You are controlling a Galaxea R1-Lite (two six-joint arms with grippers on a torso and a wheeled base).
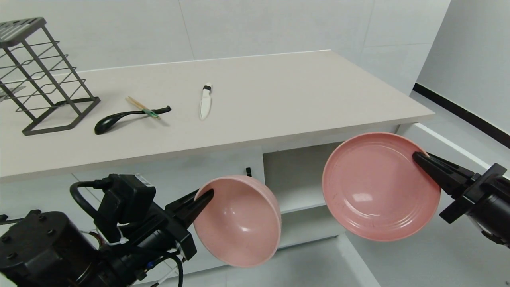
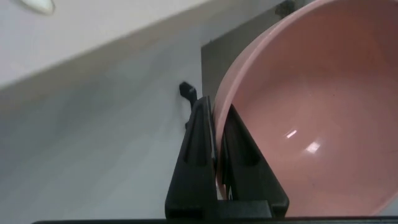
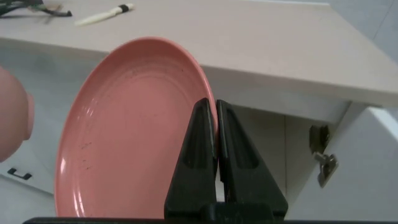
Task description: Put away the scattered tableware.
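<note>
Head view. Pinched by the rim in the left gripper (image 1: 206,194), jaws clamped on it: pink bowl (image 1: 239,225), at 6 o'clock. Pinched likewise in the right gripper (image 1: 416,156): pink plate (image 1: 374,187), at 4 o'clock. Between and behind them, open cabinet shelf (image 1: 297,200). Advisable: level each dish, slide in one at a time, release only once resting. Waiting at 11 o'clock on the counter (image 1: 299,91): spoon (image 1: 119,117), chopsticks (image 1: 141,107), knife (image 1: 205,102).

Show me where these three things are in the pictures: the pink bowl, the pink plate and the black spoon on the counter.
pink bowl (image 1: 239,223): head view, on its inner wall.
pink plate (image 1: 374,187): head view, on its flat centre.
black spoon (image 1: 102,126): head view, on its scoop end.
</note>
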